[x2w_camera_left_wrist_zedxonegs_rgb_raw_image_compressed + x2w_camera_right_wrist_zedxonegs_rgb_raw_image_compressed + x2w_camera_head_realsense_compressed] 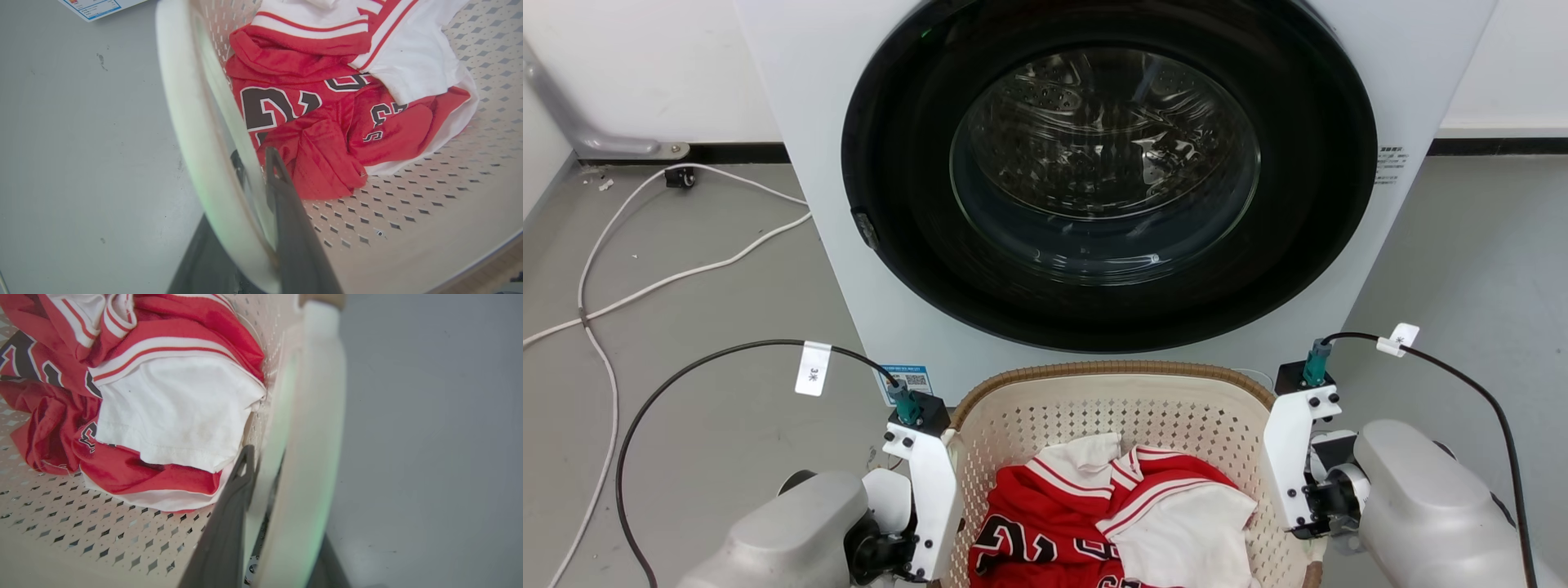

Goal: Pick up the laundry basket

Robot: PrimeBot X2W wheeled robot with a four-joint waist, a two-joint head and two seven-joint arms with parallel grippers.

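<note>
Left gripper (253,160) straddles the white side handle (192,134) of the laundry basket (1111,369). One dark finger (286,212) lies inside against the perforated wall, and the other runs outside beneath the handle. I read the pair as drawn in narrow, clamped on that handle.

Right gripper (263,467) is set the same way on the opposite handle (314,449), with one finger (229,522) inside by the wall and one outside. It too is pinched on the handle.

I note the basket directly in front of the washing machine (809,163), below its round door (1103,155), between my two wrists. I cannot tell whether its base touches the floor (727,425).

Inside the basket lies a crumpled red jersey (1045,523) with dark numerals, and a white garment (1184,523) rests partly over it towards the right wall.

A white cable (686,273) trails across the floor to the left of the machine.
</note>
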